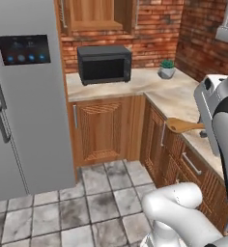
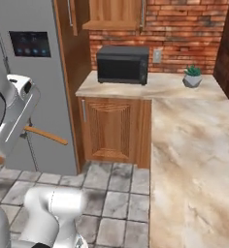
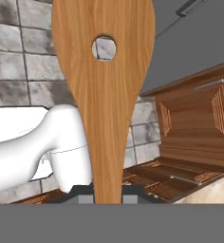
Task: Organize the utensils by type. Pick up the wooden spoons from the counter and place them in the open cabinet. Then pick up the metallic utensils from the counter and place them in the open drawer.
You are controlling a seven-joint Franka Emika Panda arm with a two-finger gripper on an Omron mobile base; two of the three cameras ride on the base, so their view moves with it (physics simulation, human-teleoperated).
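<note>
A: Wooden spoon (image 3: 103,95) first — where is it?

B: In the pincer (image 3: 107,198), clamped narrow on the handle end. The hand view looks along it: a broad brown blade with a round hole near the far end. From the left base view it juts out level past the tabletop (image 1: 176,94) edge, over the lower cabinet fronts and the tiled floor (image 1: 87,207).

A: How will it handle?

B: My guess: light, stiff, not fragile, and the wood should grip well enough. Held at one end, though, the long blade could swing or catch on a cabinet frame.

A: Better hold?

B: Nearer the middle would steady it, but the present grip looks firm. The upper cabinet (image 2: 114,14) hangs above the microwave (image 2: 122,64), so the blade should lead in lengthwise.
</note>
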